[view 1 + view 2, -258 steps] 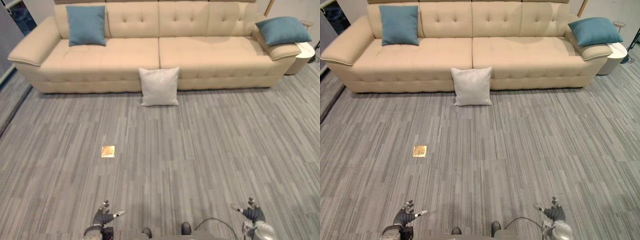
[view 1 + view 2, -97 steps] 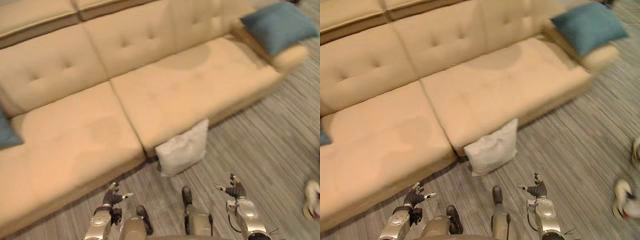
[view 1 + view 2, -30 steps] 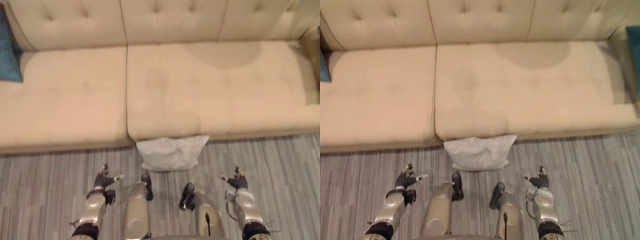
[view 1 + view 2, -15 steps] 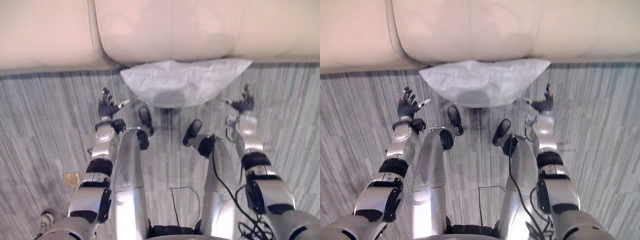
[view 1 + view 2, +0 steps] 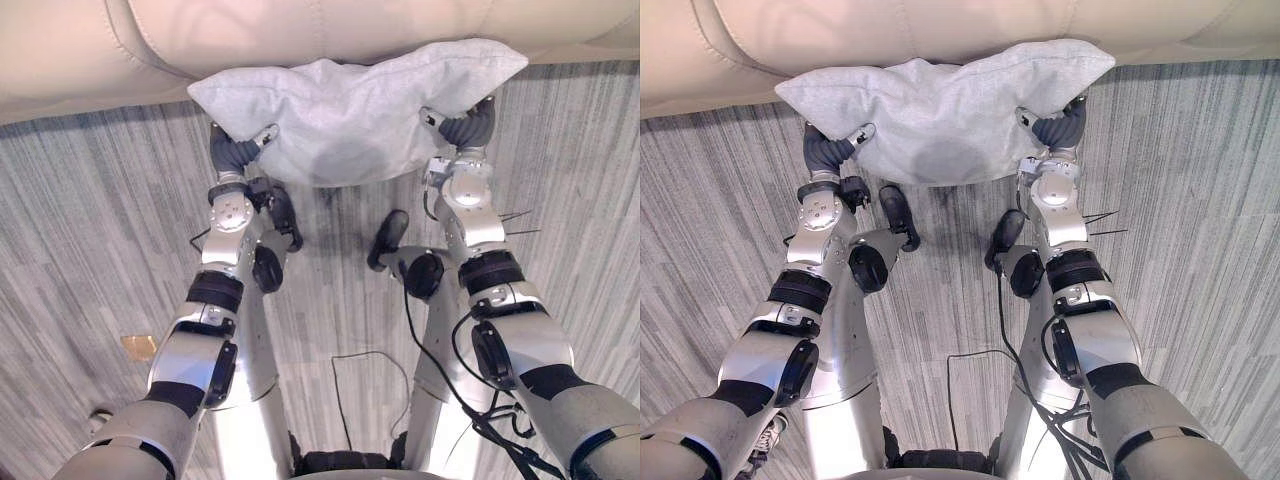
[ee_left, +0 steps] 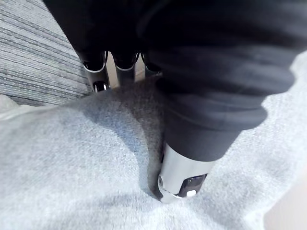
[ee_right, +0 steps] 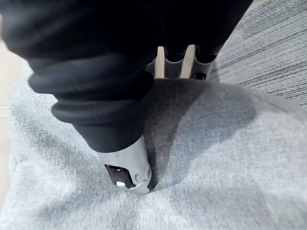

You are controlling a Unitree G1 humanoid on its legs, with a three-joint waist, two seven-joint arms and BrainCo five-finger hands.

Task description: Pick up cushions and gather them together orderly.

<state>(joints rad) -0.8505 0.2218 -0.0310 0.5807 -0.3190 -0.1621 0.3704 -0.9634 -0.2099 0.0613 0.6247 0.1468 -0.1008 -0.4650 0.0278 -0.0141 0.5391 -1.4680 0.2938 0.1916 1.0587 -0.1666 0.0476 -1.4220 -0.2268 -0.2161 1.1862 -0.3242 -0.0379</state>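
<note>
Grey cushion (image 5: 350, 110) pinched by left hand (image 5: 238, 152) and right hand (image 5: 468, 128) (fingers seemingly underneath).

Pale grey woven cushion (image 5: 355, 115), cream sofa (image 5: 60, 50), floor (image 5: 80, 230) in grey streaks of light and dark, dull brass-yellow floor plate (image 5: 138, 346)

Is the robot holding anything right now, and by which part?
Yes: the cushion, pinched at both ends, the left hand near its left end and the right hand near its right end.
</note>
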